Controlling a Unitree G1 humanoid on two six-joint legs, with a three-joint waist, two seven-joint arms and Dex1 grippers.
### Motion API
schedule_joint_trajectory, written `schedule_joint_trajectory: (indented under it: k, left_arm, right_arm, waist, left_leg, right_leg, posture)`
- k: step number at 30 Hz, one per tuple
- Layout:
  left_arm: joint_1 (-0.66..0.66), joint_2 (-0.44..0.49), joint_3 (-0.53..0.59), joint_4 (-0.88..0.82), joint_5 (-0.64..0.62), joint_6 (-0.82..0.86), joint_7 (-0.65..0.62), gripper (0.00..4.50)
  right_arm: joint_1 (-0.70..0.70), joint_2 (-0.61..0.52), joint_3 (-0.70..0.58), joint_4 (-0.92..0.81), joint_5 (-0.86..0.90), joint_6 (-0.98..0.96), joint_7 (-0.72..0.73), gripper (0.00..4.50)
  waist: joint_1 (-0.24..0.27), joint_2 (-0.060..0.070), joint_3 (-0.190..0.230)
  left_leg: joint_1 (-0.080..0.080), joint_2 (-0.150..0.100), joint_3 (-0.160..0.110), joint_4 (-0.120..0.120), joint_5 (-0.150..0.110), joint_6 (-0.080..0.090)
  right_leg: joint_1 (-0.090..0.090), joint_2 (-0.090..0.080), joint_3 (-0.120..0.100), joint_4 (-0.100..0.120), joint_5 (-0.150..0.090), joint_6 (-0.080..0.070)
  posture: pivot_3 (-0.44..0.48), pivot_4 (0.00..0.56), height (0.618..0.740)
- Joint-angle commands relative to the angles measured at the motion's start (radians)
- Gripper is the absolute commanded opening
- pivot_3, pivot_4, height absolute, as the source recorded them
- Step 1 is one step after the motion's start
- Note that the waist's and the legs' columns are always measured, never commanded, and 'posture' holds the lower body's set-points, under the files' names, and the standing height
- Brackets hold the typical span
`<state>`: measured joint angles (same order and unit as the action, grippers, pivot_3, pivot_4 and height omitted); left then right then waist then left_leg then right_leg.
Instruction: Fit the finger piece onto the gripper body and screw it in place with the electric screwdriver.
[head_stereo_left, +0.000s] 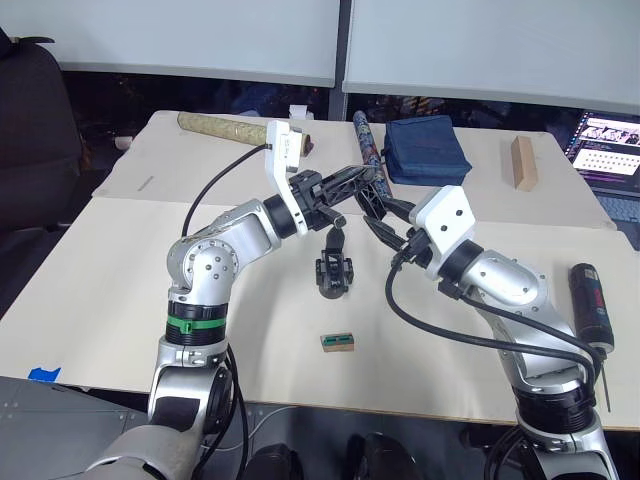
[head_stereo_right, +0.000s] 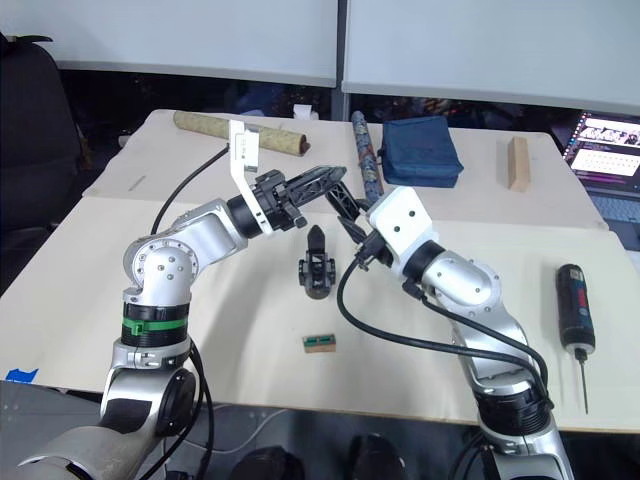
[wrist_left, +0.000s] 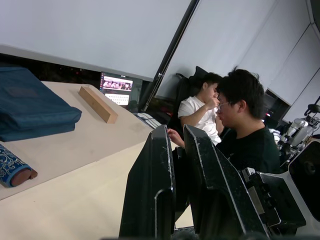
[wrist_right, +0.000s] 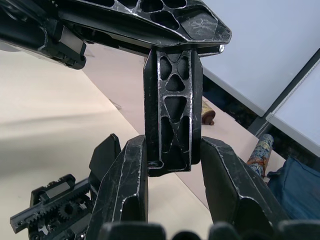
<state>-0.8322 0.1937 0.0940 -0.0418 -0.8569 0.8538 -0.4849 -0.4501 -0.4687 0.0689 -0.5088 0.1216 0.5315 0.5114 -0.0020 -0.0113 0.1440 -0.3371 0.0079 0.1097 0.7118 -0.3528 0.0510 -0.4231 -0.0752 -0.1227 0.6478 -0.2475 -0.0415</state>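
finger piece: black latticed wedge, held above the table's middle, pinched between both grippers' fingers
gripper body: black, upright on the table centre, finger pointing up
electric screwdriver: dark cylinder, lying at the right, bit pointing near

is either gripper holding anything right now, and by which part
Yes: the finger piece is held between both grippers above the table. The right gripper clamps its lower end; the left gripper grips its upper end. The electric screwdriver lies unheld.
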Motion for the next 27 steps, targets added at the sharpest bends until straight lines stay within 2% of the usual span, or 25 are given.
schedule_joint_trajectory:
  k: [1,2,4,6,8,11,15,20,27]
  left_arm:
    - [-0.026,0.02,0.007,-0.009,0.008,-0.014,-0.029,0.0]
    - [-0.03,0.034,0.001,-0.005,0.012,-0.013,-0.05,0.0]
    - [-0.041,0.067,-0.018,0.006,0.023,-0.017,-0.106,0.0]
    - [-0.064,0.123,-0.05,0.026,0.039,-0.027,-0.214,0.0]
    - [-0.092,0.205,-0.099,0.041,0.066,-0.06,-0.393,0.0]
    - [-0.148,0.332,-0.175,0.087,0.107,-0.109,-0.683,0.0]
    - [-0.227,0.383,-0.233,0.159,0.138,-0.135,-0.891,0.0]
    - [-0.307,0.347,-0.255,0.219,0.158,-0.131,-0.979,0.0]
    - [-0.362,0.307,-0.247,0.269,0.177,-0.116,-1.005,0.0]
  right_arm:
    - [-0.005,-0.023,-0.011,-0.059,-0.014,-0.03,-0.003,1.11]
    - [-0.004,-0.026,-0.024,-0.071,-0.01,-0.028,-0.003,1.11]
    - [0.003,-0.037,-0.052,-0.111,0.028,0.0,0.019,2.22]
    - [0.014,-0.089,-0.076,-0.153,0.082,0.05,0.083,2.87]
    - [0.009,-0.16,-0.137,-0.164,0.201,0.132,0.175,3.53]
    - [-0.065,-0.248,-0.273,-0.089,0.462,0.297,0.305,3.53]
    - [-0.214,-0.315,-0.333,0.038,0.763,0.564,0.373,3.53]
    - [-0.348,-0.315,-0.266,0.126,0.923,0.733,0.372,3.53]
    - [-0.466,-0.256,-0.179,0.198,0.924,0.764,0.316,3.53]
  waist:
    - [0.0,0.0,0.0]
    - [0.0,0.0,0.0]
    - [-0.001,0.0,0.0]
    - [-0.002,0.0,0.0]
    - [-0.003,0.0,0.0]
    - [-0.007,0.001,0.002]
    - [-0.009,0.002,0.003]
    - [-0.009,0.002,0.003]
    - [-0.01,0.002,0.003]
  left_leg:
    - [0.0,0.0,0.0,0.0,0.0,0.0]
    - [0.0,0.0,0.0,0.0,0.0,0.0]
    - [0.0,0.0,0.0,0.0,0.0,0.0]
    - [0.0,0.0,0.0,0.0,0.0,0.0]
    - [0.0,0.0,0.0,0.0,0.0,0.0]
    - [0.0,-0.001,0.001,0.0,0.0,0.0]
    - [0.0,-0.001,0.001,0.001,0.0,0.0]
    - [-0.001,0.001,0.0,0.0,0.0,0.0]
    - [-0.002,0.001,0.0,0.001,0.0,0.001]
  right_leg:
    - [0.0,0.0,0.0,0.0,0.0,0.0]
    - [0.0,0.0,0.0,0.0,0.0,0.0]
    - [0.0,0.0,0.0,0.0,0.0,0.0]
    - [0.0,0.0,0.0,0.0,0.0,0.0]
    - [0.0,0.001,-0.001,0.0,0.0,0.0]
    - [0.0,0.001,-0.003,0.0,0.0,0.0]
    - [0.0,0.0,-0.003,-0.001,0.0,0.0]
    - [0.0,0.0,-0.001,0.0,0.0,0.0]
    - [-0.001,-0.002,-0.001,0.0,0.0,0.0]
  posture:
    - [0.0,0.15,0.74]
    - [0.0,0.15,0.74]
    - [0.0,0.15,0.74]
    - [0.0,0.15,0.74]
    - [0.0,0.15,0.74]
    - [0.0,0.15,0.74]
    - [0.0,0.15,0.74]
    - [0.0,0.15,0.74]
    - [0.0,0.15,0.74]
